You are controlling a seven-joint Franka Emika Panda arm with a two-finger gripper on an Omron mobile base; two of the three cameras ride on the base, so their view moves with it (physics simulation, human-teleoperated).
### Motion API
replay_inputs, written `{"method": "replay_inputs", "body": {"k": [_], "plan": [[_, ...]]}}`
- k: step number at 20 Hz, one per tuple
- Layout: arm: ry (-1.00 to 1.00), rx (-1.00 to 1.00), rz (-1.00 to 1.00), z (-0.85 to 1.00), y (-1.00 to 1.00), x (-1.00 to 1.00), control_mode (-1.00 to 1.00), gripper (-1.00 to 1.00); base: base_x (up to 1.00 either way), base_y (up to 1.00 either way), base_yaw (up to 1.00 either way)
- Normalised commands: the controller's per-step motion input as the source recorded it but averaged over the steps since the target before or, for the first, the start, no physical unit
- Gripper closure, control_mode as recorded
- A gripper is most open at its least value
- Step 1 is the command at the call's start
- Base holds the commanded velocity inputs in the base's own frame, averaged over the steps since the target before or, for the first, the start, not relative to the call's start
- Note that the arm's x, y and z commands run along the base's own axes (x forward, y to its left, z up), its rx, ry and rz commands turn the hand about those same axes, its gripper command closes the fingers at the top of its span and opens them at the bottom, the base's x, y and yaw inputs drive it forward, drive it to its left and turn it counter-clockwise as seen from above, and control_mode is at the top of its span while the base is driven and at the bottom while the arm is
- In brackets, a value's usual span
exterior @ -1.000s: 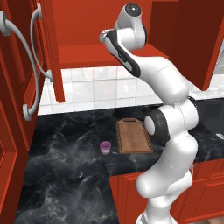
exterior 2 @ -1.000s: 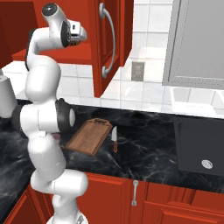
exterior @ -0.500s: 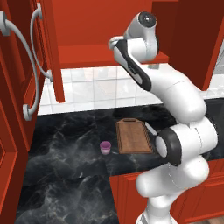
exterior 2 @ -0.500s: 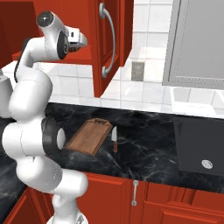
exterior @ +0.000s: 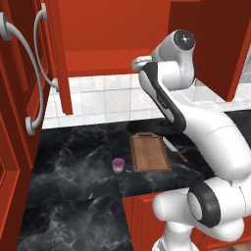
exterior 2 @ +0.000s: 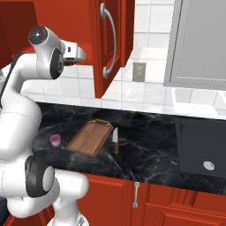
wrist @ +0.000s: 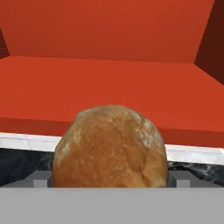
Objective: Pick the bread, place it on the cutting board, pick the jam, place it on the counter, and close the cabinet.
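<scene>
Looking along your hand (wrist: 111, 181), you see the bread (wrist: 110, 146) clasped between its fingers, before the open red cabinet (wrist: 109, 65).

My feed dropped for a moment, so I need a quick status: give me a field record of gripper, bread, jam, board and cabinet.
gripper: closed on the round golden-brown bread roll, in front of the shelf edge
brown wooden cutting board: bare, knife beside it
small purple jam jar: upright on the black marble counter, left of the board
red wall cabinet: doors open
</scene>
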Motion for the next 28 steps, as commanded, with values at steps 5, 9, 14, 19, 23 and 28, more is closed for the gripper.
{"method": "replay_inputs", "body": {"k": [5, 9, 14, 19, 23, 28], "plan": [[0.04, 0.0, 0.0, -0.28, -0.06, -0.65, -1.0, 1.0, 0.0, 0.0, 0.0], [0.14, 0.01, 0.0, -0.27, 0.0, -0.53, -1.0, 1.0, 0.0, 0.0, 0.0], [0.2, 0.04, 0.0, -0.17, -0.02, -0.4, -1.0, 1.0, 0.0, 0.0, 0.0], [0.22, 0.02, 0.0, -0.27, 0.0, -0.33, -1.0, 1.0, 0.0, 0.0, 0.0], [0.13, 0.0, 0.0, -0.47, 0.0, -0.12, -1.0, 1.0, 0.0, 0.0, 0.0], [0.04, 0.0, -0.01, -0.61, 0.0, 0.0, -1.0, 1.0, 0.0, 0.0, 0.0]]}}
